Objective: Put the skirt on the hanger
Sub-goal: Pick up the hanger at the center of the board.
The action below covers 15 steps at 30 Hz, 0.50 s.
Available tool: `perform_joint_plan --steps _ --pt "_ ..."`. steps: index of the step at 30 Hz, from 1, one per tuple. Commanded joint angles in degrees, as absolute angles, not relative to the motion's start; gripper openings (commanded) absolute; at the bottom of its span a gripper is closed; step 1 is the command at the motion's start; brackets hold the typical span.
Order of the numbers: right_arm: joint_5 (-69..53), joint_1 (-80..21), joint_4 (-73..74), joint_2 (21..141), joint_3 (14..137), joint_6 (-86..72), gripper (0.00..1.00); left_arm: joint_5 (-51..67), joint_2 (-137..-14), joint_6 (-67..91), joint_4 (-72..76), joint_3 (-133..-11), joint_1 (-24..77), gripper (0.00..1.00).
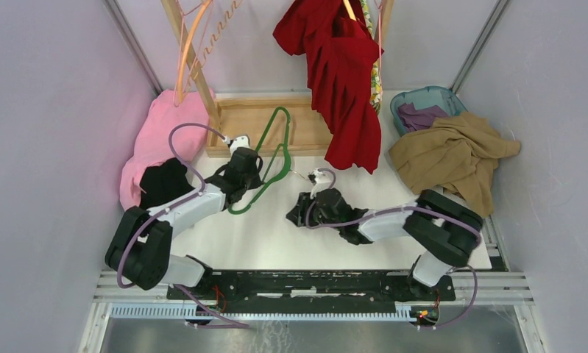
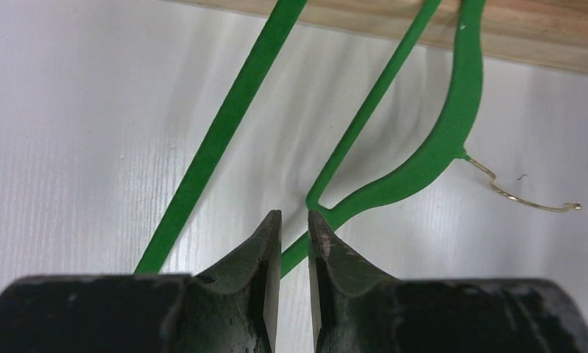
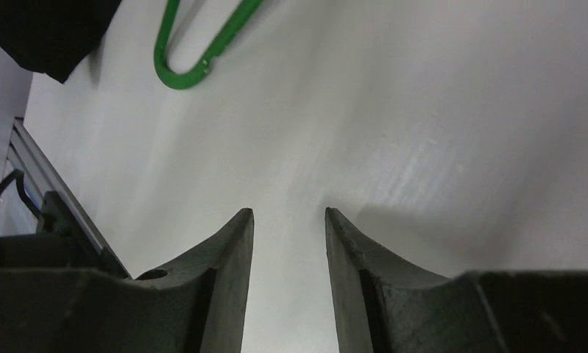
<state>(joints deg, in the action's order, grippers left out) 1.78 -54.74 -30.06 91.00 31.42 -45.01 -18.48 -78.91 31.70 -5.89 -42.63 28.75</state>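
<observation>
A narrow strip of lemon-print skirt (image 1: 376,79) shows on the rack behind the right edge of the red garment (image 1: 346,81). A thin pink wire (image 1: 380,44), seemingly the pink hanger, runs beside it; most of both is hidden. My left gripper (image 1: 252,163) hovers low over a green hanger (image 1: 274,125) lying on the table. In the left wrist view its jaws (image 2: 294,215) stand a narrow gap apart, with the green hanger (image 2: 394,184) under the tips and nothing clamped. My right gripper (image 1: 291,215) is open and empty over bare table (image 3: 289,213).
The wooden rack base (image 1: 305,125) lies behind the green hanger. An orange hanger (image 1: 190,51) hangs at the top left. Pink cloth (image 1: 162,129) and black cloth (image 1: 165,184) lie at the left. A tan garment (image 1: 456,154) and a blue basket (image 1: 444,95) are at the right.
</observation>
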Motion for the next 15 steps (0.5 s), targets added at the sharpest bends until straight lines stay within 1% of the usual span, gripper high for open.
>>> perform_joint_plan --steps 1,4,8,15 --pt "11.4 -59.4 -50.9 100.6 38.7 -49.4 0.46 -20.7 -79.5 29.4 -5.1 -41.3 29.2 0.26" --pt "13.1 -61.5 -56.9 108.9 42.9 -51.3 0.46 -20.5 -78.6 29.6 -4.7 -39.7 29.1 0.26" --pt "17.9 -63.8 -63.2 116.7 45.4 -52.2 0.46 -21.2 -76.6 29.4 -5.4 -38.1 29.1 0.27" --pt "26.9 -66.6 -65.8 123.2 48.6 -54.0 0.46 -22.3 -74.4 28.8 -6.0 -37.2 29.0 0.27"
